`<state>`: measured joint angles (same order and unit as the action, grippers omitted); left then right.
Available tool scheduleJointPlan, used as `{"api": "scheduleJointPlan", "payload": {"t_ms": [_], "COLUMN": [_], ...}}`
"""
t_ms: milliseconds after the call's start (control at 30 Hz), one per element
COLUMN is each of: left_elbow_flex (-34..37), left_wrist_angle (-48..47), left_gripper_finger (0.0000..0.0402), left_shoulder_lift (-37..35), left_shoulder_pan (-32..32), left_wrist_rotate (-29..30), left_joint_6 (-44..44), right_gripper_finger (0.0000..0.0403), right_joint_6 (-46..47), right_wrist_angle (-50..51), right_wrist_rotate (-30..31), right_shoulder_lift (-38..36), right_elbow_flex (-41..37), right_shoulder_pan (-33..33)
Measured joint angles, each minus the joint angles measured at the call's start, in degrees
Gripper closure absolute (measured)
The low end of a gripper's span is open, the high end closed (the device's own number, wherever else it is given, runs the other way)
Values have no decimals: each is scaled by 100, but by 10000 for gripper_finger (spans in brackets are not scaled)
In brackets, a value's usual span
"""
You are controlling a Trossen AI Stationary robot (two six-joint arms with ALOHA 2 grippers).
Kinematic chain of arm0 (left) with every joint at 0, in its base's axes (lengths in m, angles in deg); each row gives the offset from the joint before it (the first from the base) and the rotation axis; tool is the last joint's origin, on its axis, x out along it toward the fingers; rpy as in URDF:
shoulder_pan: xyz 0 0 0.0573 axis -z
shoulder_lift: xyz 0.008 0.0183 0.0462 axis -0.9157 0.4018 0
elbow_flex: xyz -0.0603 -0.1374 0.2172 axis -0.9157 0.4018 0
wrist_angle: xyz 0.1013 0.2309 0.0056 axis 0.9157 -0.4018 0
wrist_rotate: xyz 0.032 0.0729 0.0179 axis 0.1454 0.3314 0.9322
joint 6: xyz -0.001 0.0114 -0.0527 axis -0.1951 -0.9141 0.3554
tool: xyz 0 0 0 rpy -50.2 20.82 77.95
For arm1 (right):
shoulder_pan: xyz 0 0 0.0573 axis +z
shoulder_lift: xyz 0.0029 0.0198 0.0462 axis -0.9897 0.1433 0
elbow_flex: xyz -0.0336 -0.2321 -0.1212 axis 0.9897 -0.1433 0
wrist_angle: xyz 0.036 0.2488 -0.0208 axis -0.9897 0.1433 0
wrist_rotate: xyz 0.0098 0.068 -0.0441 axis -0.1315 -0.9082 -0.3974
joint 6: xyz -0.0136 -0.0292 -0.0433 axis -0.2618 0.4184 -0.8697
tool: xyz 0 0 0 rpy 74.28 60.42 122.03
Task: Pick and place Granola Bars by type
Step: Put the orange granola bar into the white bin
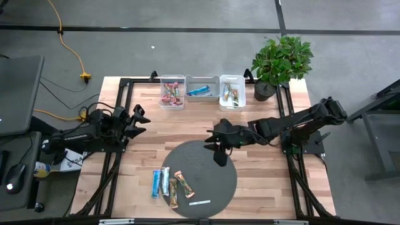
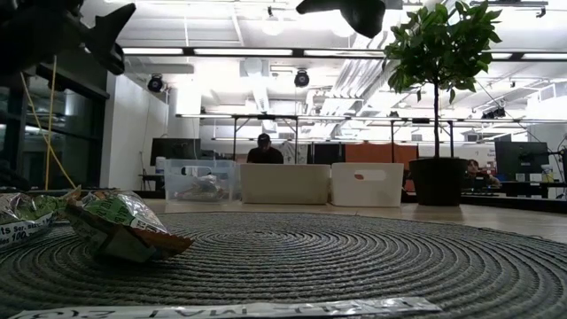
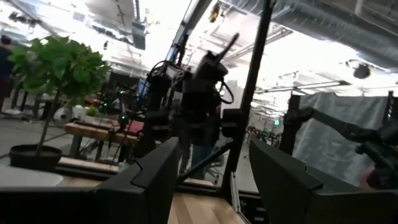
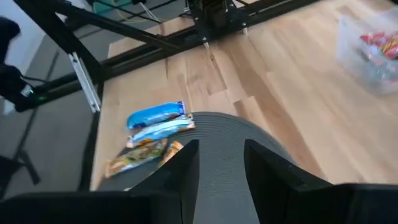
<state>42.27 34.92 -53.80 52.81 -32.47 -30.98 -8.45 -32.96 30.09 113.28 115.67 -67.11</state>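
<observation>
Crinkled foil Granola Bars point(image 1: 170, 185) on round woven mat point(image 1: 215, 164).

four bars point(image 1: 170, 184) lie flat side by side at the lower left of the high view, on the mat's left edge: two blue, then two brown-orange-green. more bars sit in the three bins at upper centre: red-pink bars point(image 1: 172, 94) left, a blue bar point(image 1: 200, 91) middle, brown-green bars point(image 1: 232, 95) right.

bars point(image 1: 170, 184): showing blue, brown-orange and green wrappers
mat point(image 1: 212, 164): showing dark grey, ringed weave
table point(image 1: 262, 187): showing pale wood planks
plant point(image 1: 282, 57): showing green leaves, black pot
</observation>
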Motion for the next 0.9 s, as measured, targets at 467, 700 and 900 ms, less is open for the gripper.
{"api": "scheduleJointPlan", "payload": {"t_ms": [467,700,900], "left_elbow_flex": [-2,-2,-2], "left_wrist_angle": [-675,-1134,-1773], "left_gripper_finger": [209,209,209], "left_shoulder_lift": [-120,-117,-116], "left_shoulder_pan": [0,0,0], "left_wrist_rotate": [469,401,421], "left_joint_6": [259,252,250], "right_gripper_finger": [292,292,292], "right_joint_6": [-427,-229,486], "right_wrist_angle": [-22,1548,2485], "right_wrist_rotate": [505,463,29], "right_shoulder_lift": [1005,2475,3509], "right_elbow_flex": [1667,3955,5623], "right_shoulder_pan": [440,402,378]}}
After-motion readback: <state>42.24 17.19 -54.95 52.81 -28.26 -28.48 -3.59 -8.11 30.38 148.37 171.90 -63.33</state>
